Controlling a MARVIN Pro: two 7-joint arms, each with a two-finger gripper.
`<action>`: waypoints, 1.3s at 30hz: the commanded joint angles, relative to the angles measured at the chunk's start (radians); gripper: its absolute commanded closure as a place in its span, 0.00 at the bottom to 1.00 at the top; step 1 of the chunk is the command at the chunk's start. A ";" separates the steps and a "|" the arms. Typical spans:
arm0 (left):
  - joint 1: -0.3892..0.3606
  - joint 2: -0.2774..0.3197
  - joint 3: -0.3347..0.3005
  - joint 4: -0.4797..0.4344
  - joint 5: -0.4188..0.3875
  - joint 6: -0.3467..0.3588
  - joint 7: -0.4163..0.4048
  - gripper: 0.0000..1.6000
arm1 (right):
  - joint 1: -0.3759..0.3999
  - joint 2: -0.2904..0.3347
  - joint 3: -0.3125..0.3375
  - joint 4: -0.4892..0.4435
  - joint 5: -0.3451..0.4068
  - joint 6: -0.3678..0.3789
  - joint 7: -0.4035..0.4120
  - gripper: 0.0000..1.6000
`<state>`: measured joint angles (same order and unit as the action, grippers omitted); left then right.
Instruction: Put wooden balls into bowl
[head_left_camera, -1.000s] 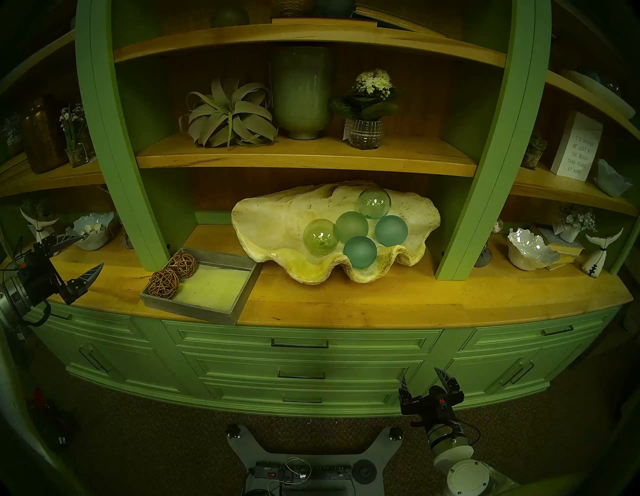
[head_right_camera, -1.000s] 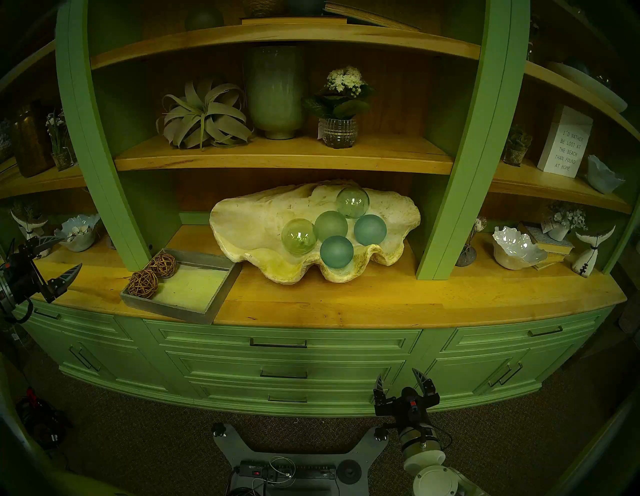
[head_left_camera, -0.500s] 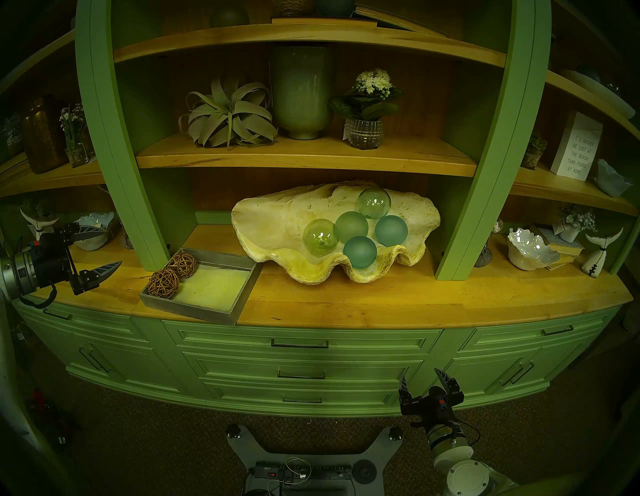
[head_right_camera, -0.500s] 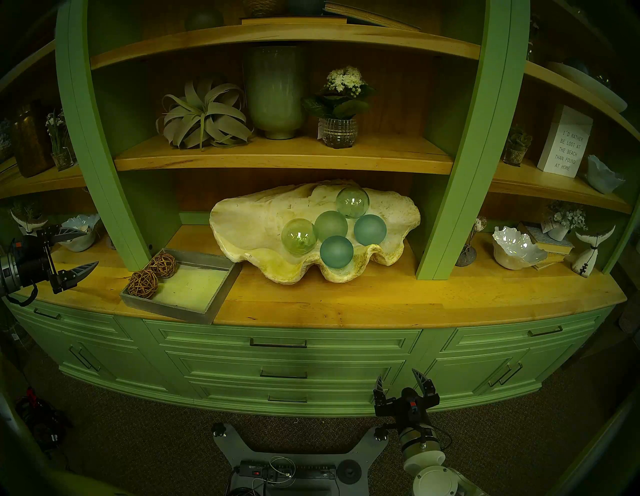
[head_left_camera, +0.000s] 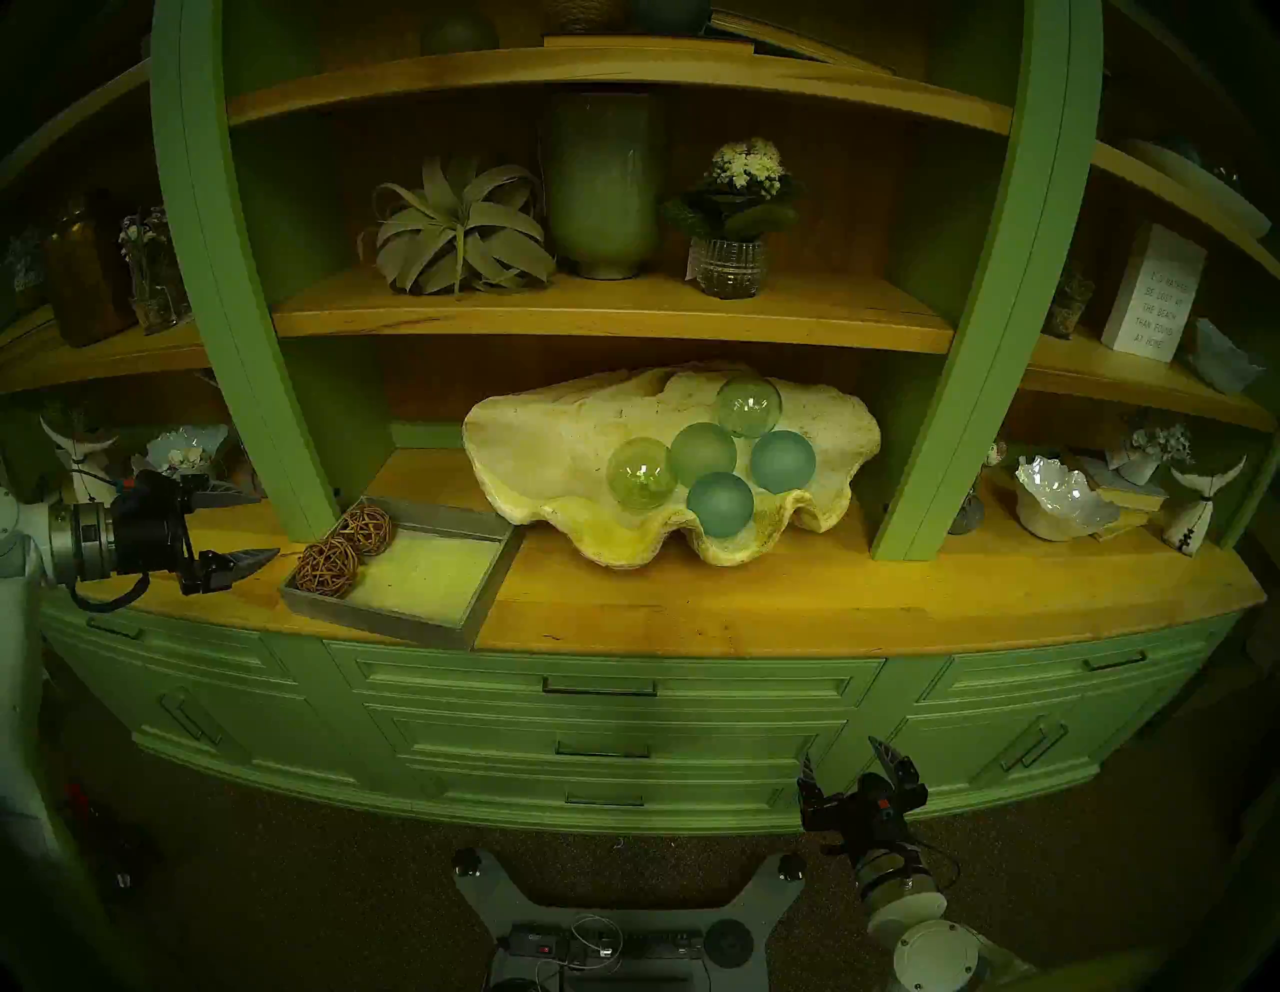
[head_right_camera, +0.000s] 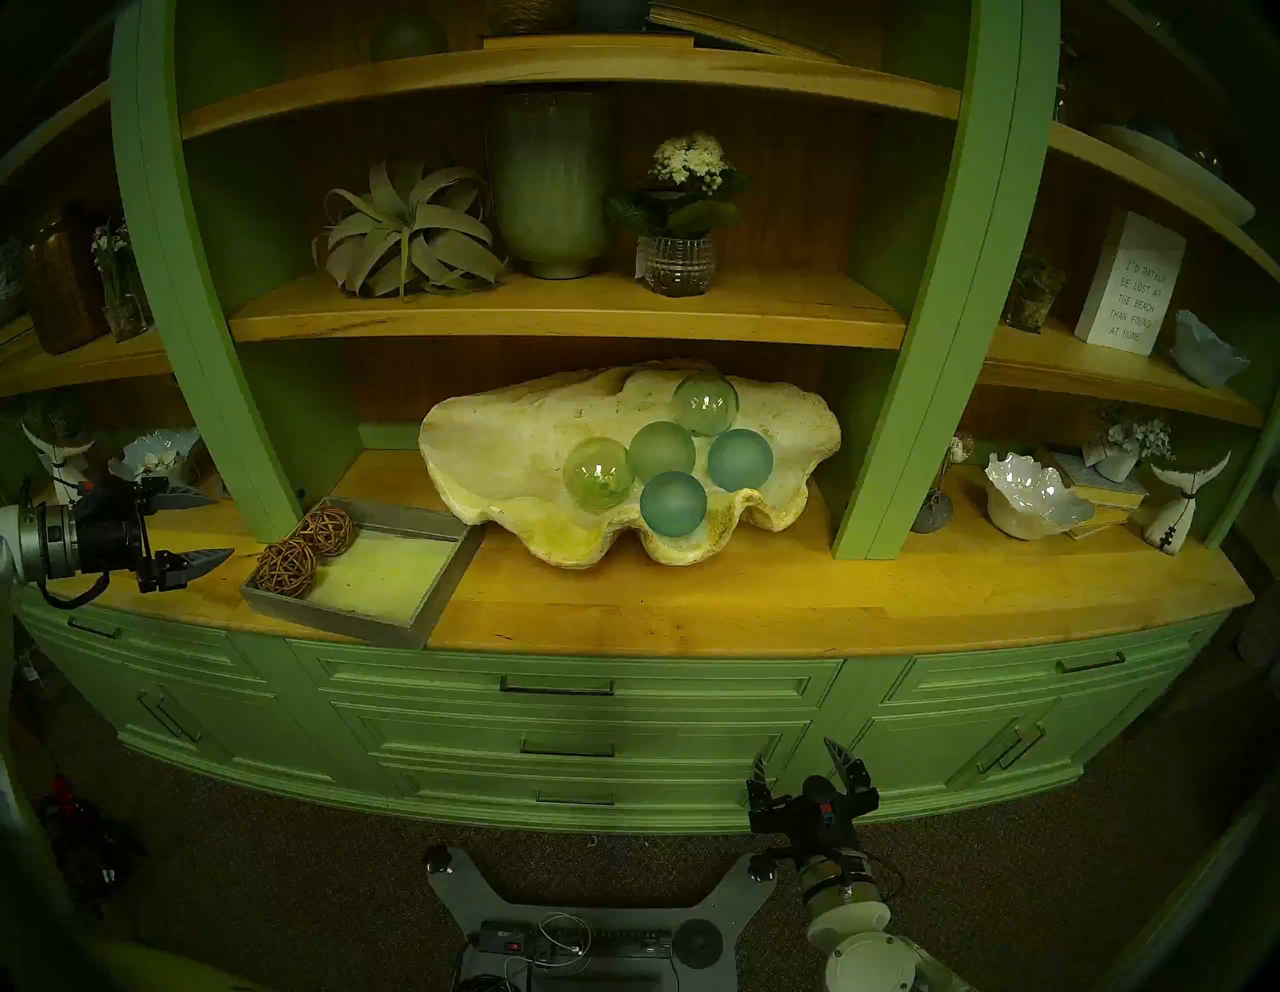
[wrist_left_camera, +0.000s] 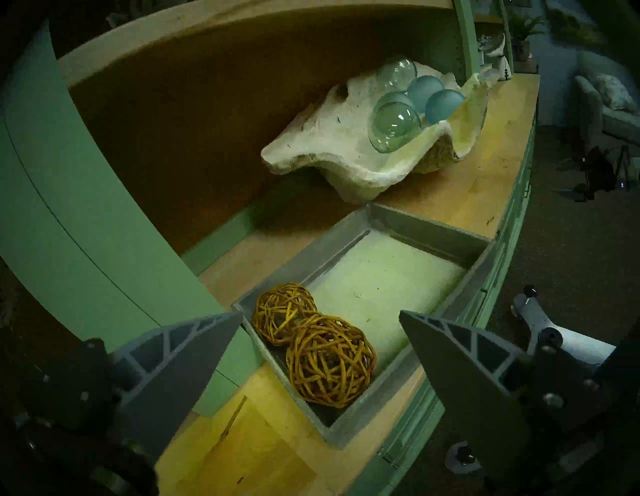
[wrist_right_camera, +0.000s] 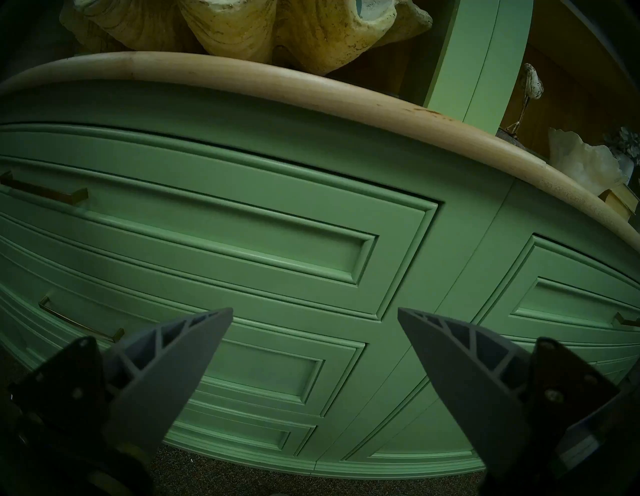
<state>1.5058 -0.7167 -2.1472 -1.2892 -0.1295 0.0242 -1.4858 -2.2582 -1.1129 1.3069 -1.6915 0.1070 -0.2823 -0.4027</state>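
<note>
- While both rattan balls sit untouched in the left corner of the grey square tray (head_left_camera: 443, 627), the nearer rattan ball (head_left_camera: 326, 567) touches the farther rattan ball (head_left_camera: 365, 529) behind it; the left wrist view shows the same pair, nearer (wrist_left_camera: 330, 360) and farther (wrist_left_camera: 282, 311).
- The tray rests on the wooden worktop (head_left_camera: 762, 609), just left of the giant clam shell (head_left_camera: 547, 443), which holds five glass balls (head_left_camera: 720, 503).
- The left end effector (head_left_camera: 253, 523) hangs above the worktop just left of the tray, released, fingers spread wide and empty, aimed at the balls.
- The right end effector (head_left_camera: 845, 758) hangs low before the green drawers (wrist_right_camera: 221, 221), also released and empty, well apart from the balls.
</note>
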 joint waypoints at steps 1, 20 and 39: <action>-0.104 0.046 0.139 0.021 0.001 0.002 0.002 0.00 | 0.008 -0.001 0.001 -0.025 -0.002 -0.007 0.000 0.00; -0.273 0.063 0.390 0.158 0.074 -0.091 0.034 0.00 | 0.008 -0.001 0.001 -0.025 -0.002 -0.007 0.000 0.00; -0.427 0.145 0.501 0.287 0.020 -0.183 0.002 0.00 | 0.005 0.000 0.001 -0.030 -0.002 -0.007 0.000 0.00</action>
<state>1.1849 -0.6201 -1.6743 -1.0699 -0.0898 -0.1210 -1.4852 -2.2584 -1.1132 1.3064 -1.6927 0.1068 -0.2823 -0.4027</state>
